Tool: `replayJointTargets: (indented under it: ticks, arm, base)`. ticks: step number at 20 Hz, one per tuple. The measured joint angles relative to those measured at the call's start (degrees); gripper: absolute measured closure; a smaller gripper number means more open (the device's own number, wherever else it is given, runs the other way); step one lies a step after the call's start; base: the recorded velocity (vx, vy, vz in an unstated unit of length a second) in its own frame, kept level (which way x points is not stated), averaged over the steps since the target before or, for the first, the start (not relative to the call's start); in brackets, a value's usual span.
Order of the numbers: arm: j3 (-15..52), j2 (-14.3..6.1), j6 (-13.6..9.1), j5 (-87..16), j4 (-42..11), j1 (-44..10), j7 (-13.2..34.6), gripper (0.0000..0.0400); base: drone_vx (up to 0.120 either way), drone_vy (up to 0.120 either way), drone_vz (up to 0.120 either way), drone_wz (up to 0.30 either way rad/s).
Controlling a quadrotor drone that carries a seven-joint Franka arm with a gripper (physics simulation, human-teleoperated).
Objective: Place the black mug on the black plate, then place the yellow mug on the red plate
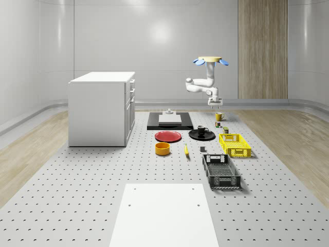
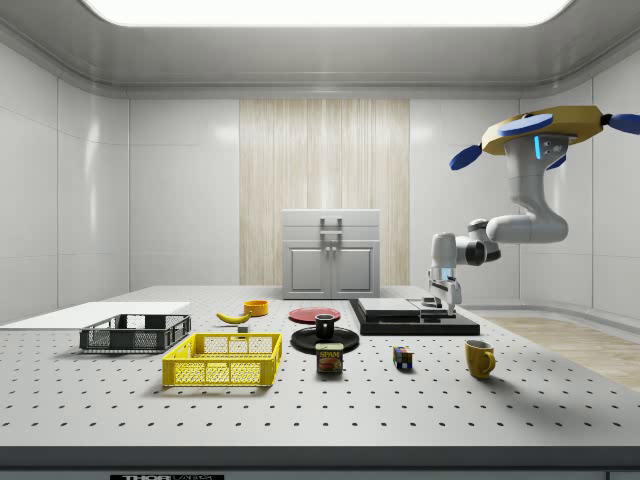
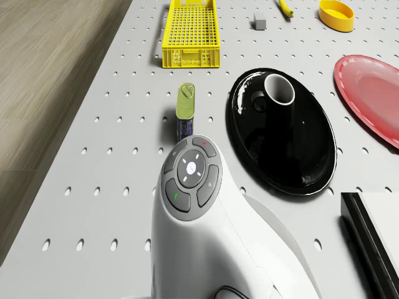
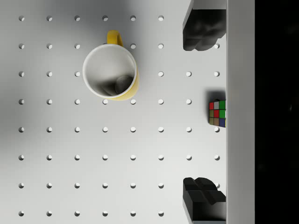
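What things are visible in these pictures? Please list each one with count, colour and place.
black mug: 1, black, standing on the black plate
yellow mug: 1, yellow, upright on the table, below the claw
red plate: 1, red, beside the black plate
crates: 2, yellow and black
bowl: 1, orange-yellow, near the red plate
banana: 1, yellow
can: 1, near the black plate
cube: 1, multicoloured
cabinet: 1, white
drone: 1, hovers above the yellow mug
claw: 1, open, empty

yellow mug, blk plate, red plate
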Motion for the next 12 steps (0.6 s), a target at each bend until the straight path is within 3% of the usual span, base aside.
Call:
replayJointTargets:
  ticks: [4, 11, 12]
  arm:
    - [0.0, 0.0, 0.0, 0.0, 0.0, 0.0, 0.0, 0.0]
    - [0.0, 0.0, 0.0, 0.0, 0.0, 0.0, 0.0, 0.0]
    - [0.0, 0.0, 0.0, 0.0, 0.0, 0.0, 0.0, 0.0]
  base:
    - [-0.12, 0.0, -0.1, 0.0]
    - [-0.12, 0.0, 0.0, 0.0]
    - [-0.08, 0.12, 0.0, 0.0]
